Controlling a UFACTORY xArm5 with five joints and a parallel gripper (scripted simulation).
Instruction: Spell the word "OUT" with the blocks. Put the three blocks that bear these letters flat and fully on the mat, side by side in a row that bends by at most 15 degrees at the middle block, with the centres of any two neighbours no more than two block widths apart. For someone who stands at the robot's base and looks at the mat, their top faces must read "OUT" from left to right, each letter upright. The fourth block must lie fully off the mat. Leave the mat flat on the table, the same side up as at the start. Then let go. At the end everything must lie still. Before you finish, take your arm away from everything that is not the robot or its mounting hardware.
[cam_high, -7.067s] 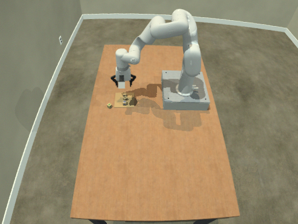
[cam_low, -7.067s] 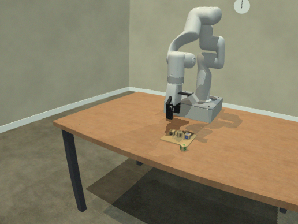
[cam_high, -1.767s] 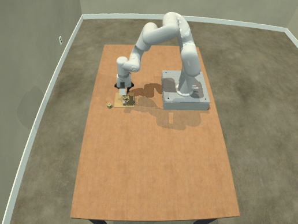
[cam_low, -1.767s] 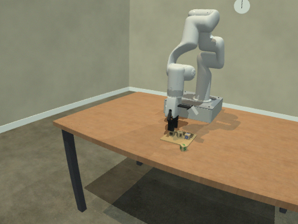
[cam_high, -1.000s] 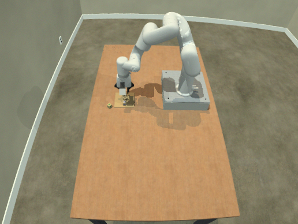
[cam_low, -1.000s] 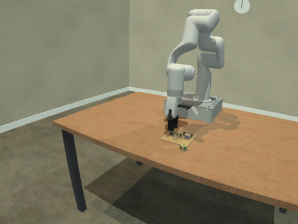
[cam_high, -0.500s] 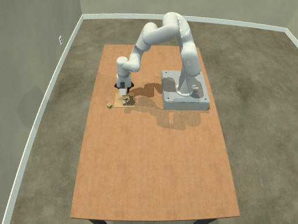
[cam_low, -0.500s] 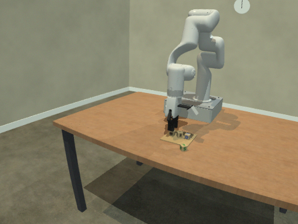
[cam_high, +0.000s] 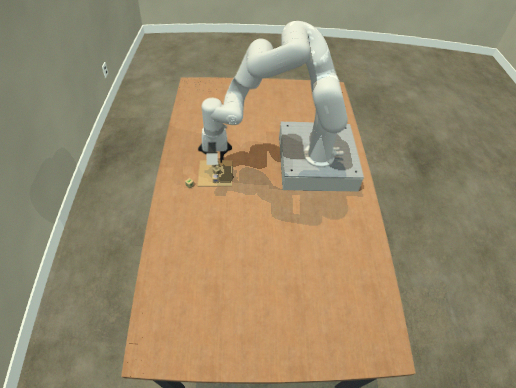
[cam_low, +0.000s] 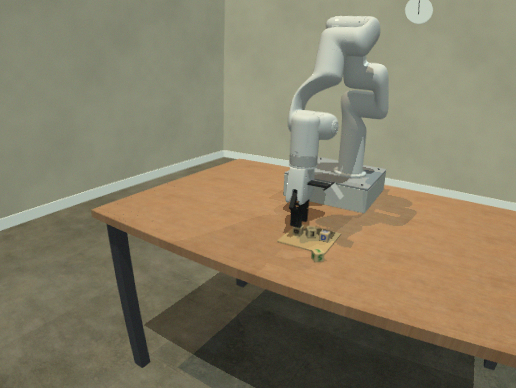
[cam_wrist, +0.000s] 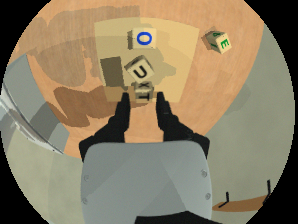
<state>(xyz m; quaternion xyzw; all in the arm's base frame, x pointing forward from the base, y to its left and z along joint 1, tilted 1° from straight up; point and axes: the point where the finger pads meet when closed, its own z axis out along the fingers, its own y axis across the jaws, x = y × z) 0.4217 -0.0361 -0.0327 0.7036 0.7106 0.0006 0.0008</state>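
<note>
Your gripper (cam_high: 219, 159) (cam_low: 299, 224) (cam_wrist: 143, 99) is part-open, holding nothing, with the T block (cam_low: 297, 232) (cam_wrist: 143, 93) between its jaws, the skewed U block (cam_low: 311, 232) (cam_wrist: 139, 69) and O block (cam_high: 215, 178) (cam_low: 324, 236) (cam_wrist: 144, 38) ahead on the mat (cam_high: 202, 176) (cam_low: 289, 241) (cam_wrist: 175, 42), the E block (cam_high: 189, 183) (cam_low: 317, 256) (cam_wrist: 220, 43) off it, leaving alignment and withdrawal.

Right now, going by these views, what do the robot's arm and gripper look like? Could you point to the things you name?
The arm (cam_high: 327, 105) (cam_low: 304, 140) is glossy white, with smooth, rounded tube-like segments and bulging joints. The gripper (cam_high: 215, 159) (cam_low: 298, 225) (cam_wrist: 143, 99) has a pale body and two slim, black, jointed fingers. The wrist view shows small round screws on its grey housing. I can make out no cables.
</note>
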